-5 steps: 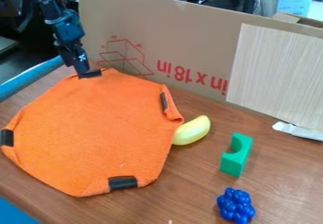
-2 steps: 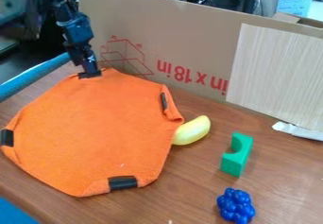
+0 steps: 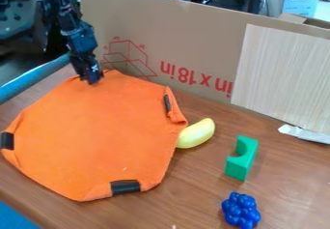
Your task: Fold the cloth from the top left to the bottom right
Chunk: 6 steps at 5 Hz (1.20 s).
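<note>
While the camera view looks down on the work, I have my gripper (image 3: 90, 80) at the upper left edge of the orange cloth (image 3: 97, 136), and I cannot tell if it is apart or together. The cloth lies spread on the tabletop (image 3: 193, 194). At its right edge is one yellow object (image 3: 198, 133); farther right is the green block (image 3: 240, 164).

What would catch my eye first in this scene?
Probably the big orange cloth, spread out on the left side of the brown table, with black patches at its edges. Next, the black robot arm at the upper left, its claw at the cloth's top corner. Then the bright toys to the right: a yellow banana, a green block and a blue cluster.
</note>
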### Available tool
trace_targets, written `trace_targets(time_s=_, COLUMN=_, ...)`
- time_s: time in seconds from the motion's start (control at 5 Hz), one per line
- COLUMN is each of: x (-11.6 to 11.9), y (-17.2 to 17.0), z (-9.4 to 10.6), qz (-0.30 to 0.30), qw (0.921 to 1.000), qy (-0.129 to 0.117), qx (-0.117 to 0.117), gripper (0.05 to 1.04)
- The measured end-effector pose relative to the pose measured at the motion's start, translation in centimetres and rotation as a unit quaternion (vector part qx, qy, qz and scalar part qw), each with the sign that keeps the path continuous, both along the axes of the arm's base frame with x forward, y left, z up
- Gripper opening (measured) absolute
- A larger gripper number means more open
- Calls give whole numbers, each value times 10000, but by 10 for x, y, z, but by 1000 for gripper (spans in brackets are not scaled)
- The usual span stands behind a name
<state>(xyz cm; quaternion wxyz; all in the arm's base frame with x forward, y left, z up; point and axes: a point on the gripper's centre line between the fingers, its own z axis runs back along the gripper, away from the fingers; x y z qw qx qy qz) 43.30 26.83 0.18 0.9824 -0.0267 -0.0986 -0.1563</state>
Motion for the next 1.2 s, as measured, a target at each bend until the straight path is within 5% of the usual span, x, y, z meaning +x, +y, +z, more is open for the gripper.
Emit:
trace_targets(time_s=0.6, x=-11, y=-15, z=-4, qz=-1, qw=10000, qy=34, qx=-20, gripper=149)
trace_targets(time_s=0.8, x=-26, y=-44, z=1, qz=-346, qw=9994, qy=-40, qx=-57, gripper=80)
trace_targets(time_s=1.2, x=-53, y=-144, z=36, qz=-1551, qw=9852, qy=-493, qx=530, gripper=73)
